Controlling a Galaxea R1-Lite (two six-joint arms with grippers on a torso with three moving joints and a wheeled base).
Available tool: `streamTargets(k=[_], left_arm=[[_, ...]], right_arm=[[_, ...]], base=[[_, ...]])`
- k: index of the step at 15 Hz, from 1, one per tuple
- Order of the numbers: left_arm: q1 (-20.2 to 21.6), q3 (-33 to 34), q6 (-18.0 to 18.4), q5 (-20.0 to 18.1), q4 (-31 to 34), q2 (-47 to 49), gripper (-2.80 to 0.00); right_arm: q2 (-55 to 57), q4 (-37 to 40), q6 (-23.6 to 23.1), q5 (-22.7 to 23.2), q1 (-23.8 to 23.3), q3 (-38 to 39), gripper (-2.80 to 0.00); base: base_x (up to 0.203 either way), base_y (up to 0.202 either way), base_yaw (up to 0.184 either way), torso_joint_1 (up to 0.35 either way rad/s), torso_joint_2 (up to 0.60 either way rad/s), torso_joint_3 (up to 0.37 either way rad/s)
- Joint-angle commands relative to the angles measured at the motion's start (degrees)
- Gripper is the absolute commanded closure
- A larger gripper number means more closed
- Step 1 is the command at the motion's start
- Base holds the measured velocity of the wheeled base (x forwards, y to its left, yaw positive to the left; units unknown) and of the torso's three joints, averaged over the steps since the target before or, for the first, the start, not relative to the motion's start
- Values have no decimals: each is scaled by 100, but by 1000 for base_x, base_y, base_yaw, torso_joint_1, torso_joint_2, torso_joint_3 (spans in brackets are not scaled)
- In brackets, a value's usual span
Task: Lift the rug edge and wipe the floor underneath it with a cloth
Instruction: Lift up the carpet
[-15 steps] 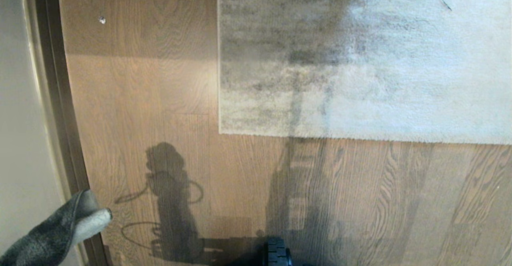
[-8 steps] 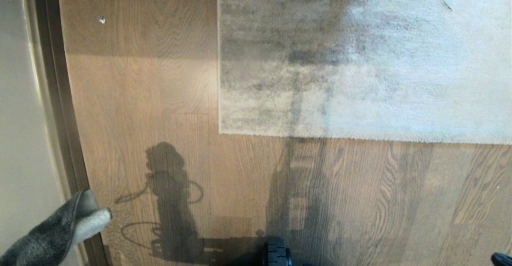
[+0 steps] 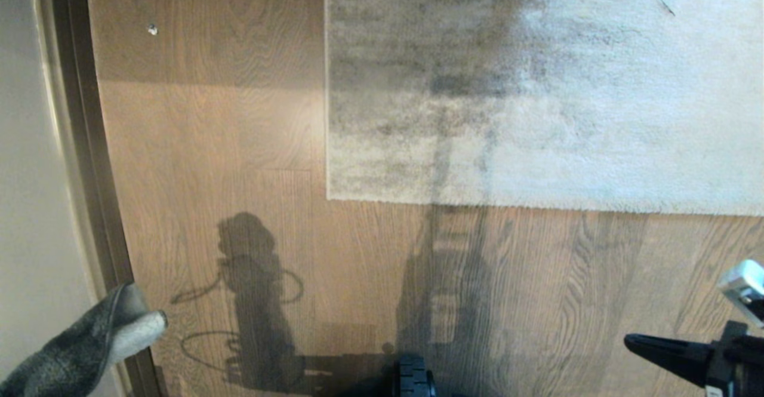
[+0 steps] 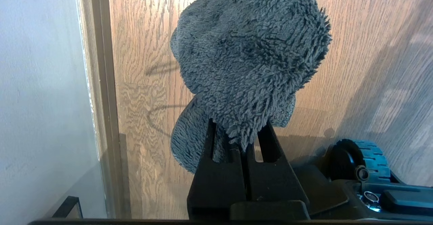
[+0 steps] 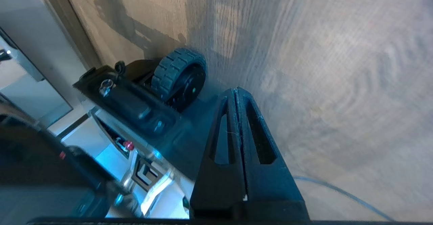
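Left wrist view shows you the left gripper (image 4: 241,135) clenched on the cloth (image 4: 250,55), whose fuzzy grey bulk bunches beyond the fingertips above the floor (image 4: 355,49). Your right gripper (image 5: 235,94) has its fingers pressed together with nothing between them, hanging over bare planks near the base wheel (image 5: 179,74). From the head camera, the cloth sits at seven o'clock, the right gripper at four o'clock, and the rug edge (image 3: 477,201) lies flat across the middle toward three o'clock.
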Motion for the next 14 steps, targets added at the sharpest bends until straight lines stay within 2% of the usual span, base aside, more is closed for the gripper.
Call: streamTargets(k=[1,3,4,7,9,10,11,14], left_arm=[[2,1,-5,2,3,0,0],[2,1,-5,2,3,0,0],[-3,1,-5,2,3,0,0],[-5,1,-5,2,3,0,0],[-7,1,-5,2,3,0,0],[2,1,-5,2,3,0,0],[2,1,-5,2,3,0,0],[2,1,-5,2,3,0,0]], right_arm=[[1354,-946,34,5,134,15,0],[2074,-2065,285,-288,314,7,0],[2346,-2549,582,-653,566,2,0],[3008,-3686,1787,-2260,1713,-74,0],[3312,-3965,2586,-3538,2411,-346,0],[3415,-3996,2892,-4029,2626,-539,0],[3511,-4022,3045,-4295,2703,-663,0],[3521,-4053,3209,-4532,2705,-618,0]], base=[[0,0,0,0,0,0],[0,0,0,0,0,0],[0,0,0,0,0,0],[0,0,0,0,0,0],[0,0,0,0,0,0],[0,0,0,0,0,0],[0,0,0,0,0,0],[0,0,0,0,0,0]])
